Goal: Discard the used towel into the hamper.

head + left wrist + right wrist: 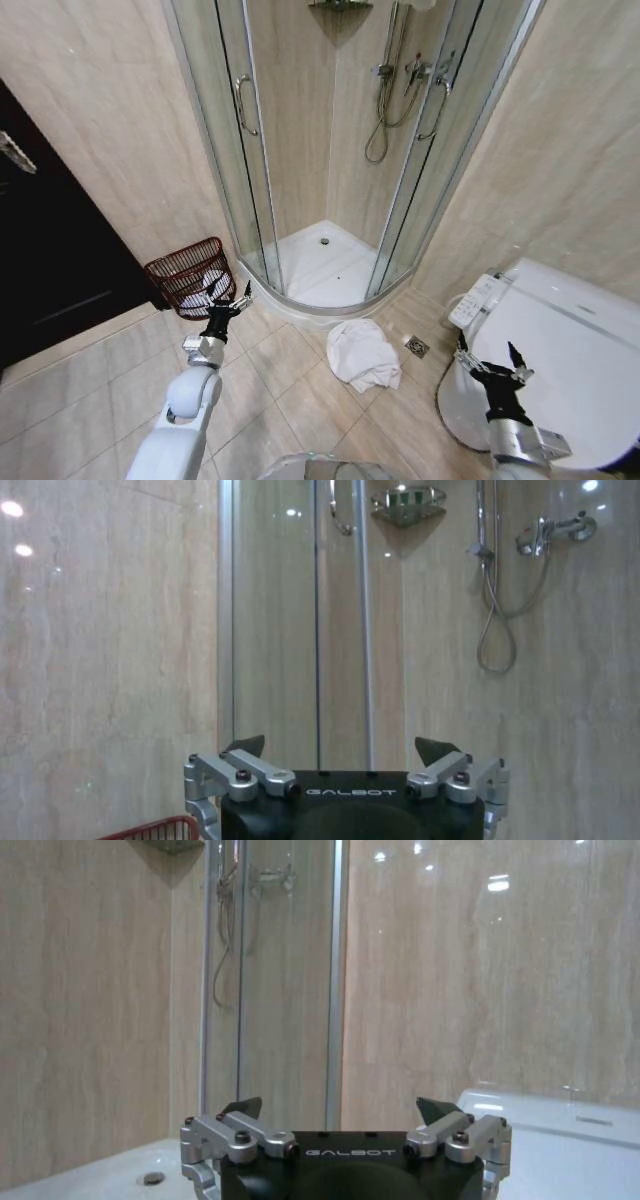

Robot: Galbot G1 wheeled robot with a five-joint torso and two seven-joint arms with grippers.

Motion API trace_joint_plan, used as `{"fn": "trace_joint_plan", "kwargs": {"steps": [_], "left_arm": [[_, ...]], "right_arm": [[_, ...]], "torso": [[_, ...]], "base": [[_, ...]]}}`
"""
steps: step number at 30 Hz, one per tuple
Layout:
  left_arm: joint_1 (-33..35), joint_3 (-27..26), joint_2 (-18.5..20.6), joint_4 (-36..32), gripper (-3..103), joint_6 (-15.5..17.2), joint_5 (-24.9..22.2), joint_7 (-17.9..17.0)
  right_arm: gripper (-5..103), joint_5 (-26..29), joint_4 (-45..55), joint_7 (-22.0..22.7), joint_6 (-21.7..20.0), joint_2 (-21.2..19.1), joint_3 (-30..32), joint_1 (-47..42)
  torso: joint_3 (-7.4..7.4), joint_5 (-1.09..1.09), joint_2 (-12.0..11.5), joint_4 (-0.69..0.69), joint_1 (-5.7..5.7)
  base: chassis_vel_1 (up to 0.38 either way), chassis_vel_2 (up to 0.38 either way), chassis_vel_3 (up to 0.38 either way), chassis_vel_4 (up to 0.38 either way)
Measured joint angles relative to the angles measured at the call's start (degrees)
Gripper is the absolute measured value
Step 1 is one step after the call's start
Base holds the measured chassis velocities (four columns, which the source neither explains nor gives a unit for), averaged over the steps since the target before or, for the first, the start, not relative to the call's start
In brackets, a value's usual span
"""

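The towel lies crumpled on the floor tiles just outside the shower, between the hamper on the left wall and the toilet; something pale seems to sit inside the hamper already, though it is hard to make out. Both the left gripper, raised beside the hamper, and the right gripper, over the toilet, hold nothing with jaws spread. A good pickup would likely mean lowering onto a thick fold at the heap's middle, so the cloth lifts in one bunch.
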Motion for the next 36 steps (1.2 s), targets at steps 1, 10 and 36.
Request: {"fn": "trace_joint_plan", "kwargs": {"steps": [1,10,36], "left_arm": [[-0.01,-0.02,0.07,0.0,98,0.0,0.0,0.0],[-0.01,-0.08,0.35,0.1,99,0.01,-0.03,0.0],[-0.02,-0.99,0.95,-0.1,100,0.09,-0.99,1.03]], "right_arm": [[100,-0.06,0.07,0.0,0.03,0.06,0.0,-0.08],[100,-0.44,0.61,0.0,0.23,0.47,0.03,-0.37],[100,-0.79,0.89,0.0,0.85,1.11,0.04,-0.5]], "torso": [[0.23,0.0,0.37,0.0,0.15],[1.48,0.0,2.67,0.0,1.18],[5.27,0.0,9.16,0.0,3.88]], "base": [[0.0,0.0,0.0,0.0],[0.0,0.0,0.0,0.0],[0.0,0.0,0.0,0.0]]}}
